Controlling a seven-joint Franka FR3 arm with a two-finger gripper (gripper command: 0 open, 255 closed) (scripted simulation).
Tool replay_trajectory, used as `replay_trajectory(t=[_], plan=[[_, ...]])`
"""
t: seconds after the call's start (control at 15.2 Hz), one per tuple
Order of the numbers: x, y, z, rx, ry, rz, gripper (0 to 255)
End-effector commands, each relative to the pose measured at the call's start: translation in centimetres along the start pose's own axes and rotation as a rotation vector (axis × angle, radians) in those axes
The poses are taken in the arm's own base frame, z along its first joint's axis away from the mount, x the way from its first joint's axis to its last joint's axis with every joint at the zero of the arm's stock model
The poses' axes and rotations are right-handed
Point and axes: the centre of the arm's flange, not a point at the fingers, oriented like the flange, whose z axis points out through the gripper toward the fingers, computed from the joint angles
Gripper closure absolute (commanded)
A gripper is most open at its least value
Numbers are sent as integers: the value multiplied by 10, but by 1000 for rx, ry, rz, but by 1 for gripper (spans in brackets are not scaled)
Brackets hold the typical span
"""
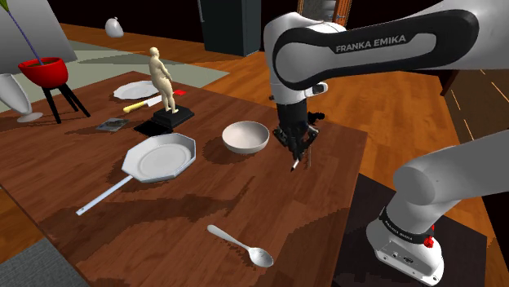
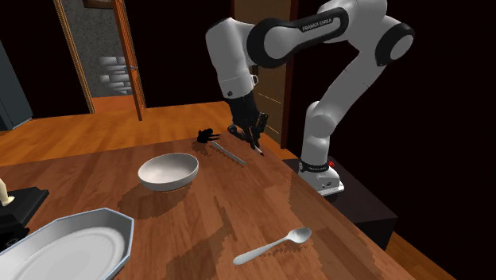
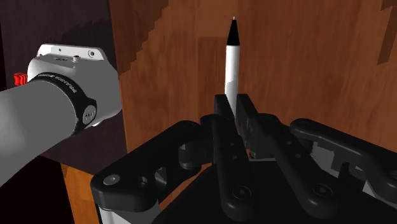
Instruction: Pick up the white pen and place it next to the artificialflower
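My gripper hangs above the wooden table near its edge by the stand, shut on the white pen. The pen points down out of the fingers, its dark tip clear of the tabletop. From across the table, the gripper holds the pen at a slant. In the wrist view the pen sticks out past the fingers, clasped between them. The artificial flower, a red pot on dark legs with a purple stem, stands at the shoulder view's far left, on the table.
A white bowl sits just left of the gripper. An octagonal pan, a spoon, a tan figurine on a black base, a knife and a white plate also lie on the table.
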Motion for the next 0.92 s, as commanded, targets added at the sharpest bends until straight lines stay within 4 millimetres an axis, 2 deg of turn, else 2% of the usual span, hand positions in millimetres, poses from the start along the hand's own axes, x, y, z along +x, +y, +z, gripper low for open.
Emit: replay_trajectory(t=[0.0,0.86], plan=[[28,9,-3,0,0,-2,255],[194,53,-1,0,0,-2,255]])
